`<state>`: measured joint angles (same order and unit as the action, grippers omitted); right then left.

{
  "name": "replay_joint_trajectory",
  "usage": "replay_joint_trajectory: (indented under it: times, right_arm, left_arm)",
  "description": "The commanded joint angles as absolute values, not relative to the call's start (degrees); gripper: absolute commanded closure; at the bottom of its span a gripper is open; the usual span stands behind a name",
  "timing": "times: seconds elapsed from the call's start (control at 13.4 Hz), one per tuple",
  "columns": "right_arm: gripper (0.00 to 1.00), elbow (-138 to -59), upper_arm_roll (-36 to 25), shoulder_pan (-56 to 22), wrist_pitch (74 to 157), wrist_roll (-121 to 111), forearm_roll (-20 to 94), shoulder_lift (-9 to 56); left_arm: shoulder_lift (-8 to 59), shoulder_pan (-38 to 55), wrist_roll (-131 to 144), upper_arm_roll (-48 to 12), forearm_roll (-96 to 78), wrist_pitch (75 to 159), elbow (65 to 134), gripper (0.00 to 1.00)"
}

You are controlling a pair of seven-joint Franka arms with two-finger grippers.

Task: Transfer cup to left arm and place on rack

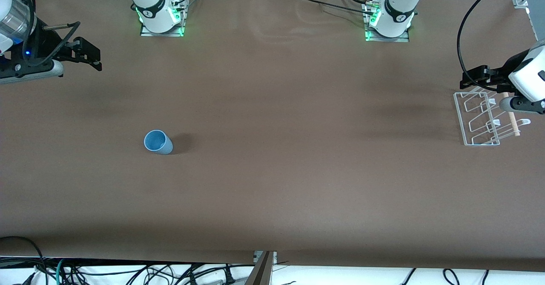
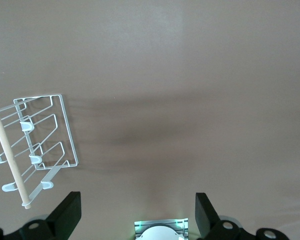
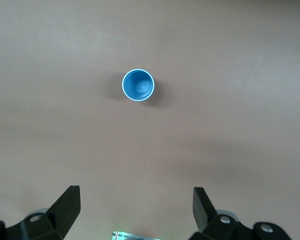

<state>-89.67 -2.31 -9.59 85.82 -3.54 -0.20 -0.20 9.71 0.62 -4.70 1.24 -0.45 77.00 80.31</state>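
The light-blue cup [image 1: 158,142] stands upright, mouth up, on the brown table toward the right arm's end; it also shows in the right wrist view [image 3: 138,85]. My right gripper [image 1: 97,60] is open and empty, up in the air over the table's right-arm end, well apart from the cup; its jaws [image 3: 136,207] stand wide. The white wire rack [image 1: 460,119] with its wooden dowel [image 1: 513,121] sits at the left arm's end and shows in the left wrist view [image 2: 70,131]. My left gripper [image 1: 470,78] is open and empty, over the rack's edge [image 2: 137,212].
The two arm bases [image 1: 162,16] [image 1: 389,21] with green lights stand along the table's edge farthest from the front camera. The brown table top [image 1: 298,148] stretches bare between cup and rack. Cables hang below the table's near edge.
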Motion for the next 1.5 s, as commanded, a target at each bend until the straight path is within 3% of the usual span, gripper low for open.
replay_joint_trajectory:
  times: [0.0, 1.42]
  right_arm:
    - [0.01, -88.2, -2.2, -9.1, 84.1, -4.7, 0.9, 0.5]
    - [0.00, -88.7, -2.3, -9.2, 83.3, -7.6, 0.5, 3.4]
  left_arm:
    - [10.6, 0.4, -4.5, 0.9, 0.4, 76.6, 78.4, 0.00]
    - [10.6, 0.3, -4.5, 0.9, 0.4, 76.6, 78.4, 0.00]
